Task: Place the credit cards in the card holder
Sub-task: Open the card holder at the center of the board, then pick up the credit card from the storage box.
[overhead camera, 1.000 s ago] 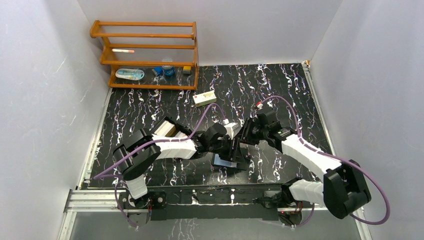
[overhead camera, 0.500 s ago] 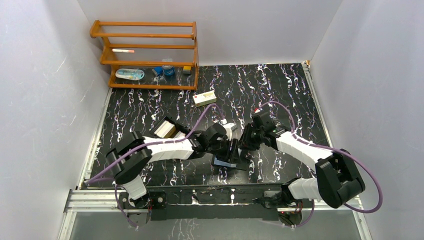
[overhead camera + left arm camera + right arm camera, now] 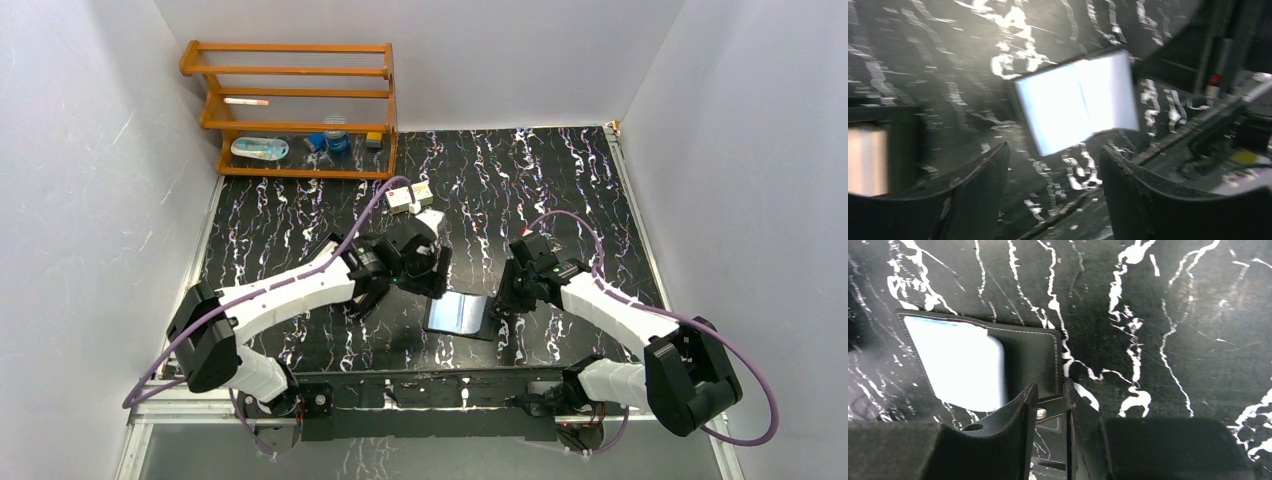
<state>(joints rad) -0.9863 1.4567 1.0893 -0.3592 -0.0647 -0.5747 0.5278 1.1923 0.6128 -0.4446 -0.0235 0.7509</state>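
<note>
Our left gripper (image 3: 1054,150) is now pulled back, wide and empty, the card holder (image 3: 458,313) lies open and ready, and we cannot tell if our right gripper (image 3: 1049,387) pinches it.

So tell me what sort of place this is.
Probably a robotics lab test booth rather than a home or shop: plain white walls box in a black marbled tabletop, the left arm and right arm are bolted to a metal rail at its near edge, and a wooden rack holds small props.
</note>
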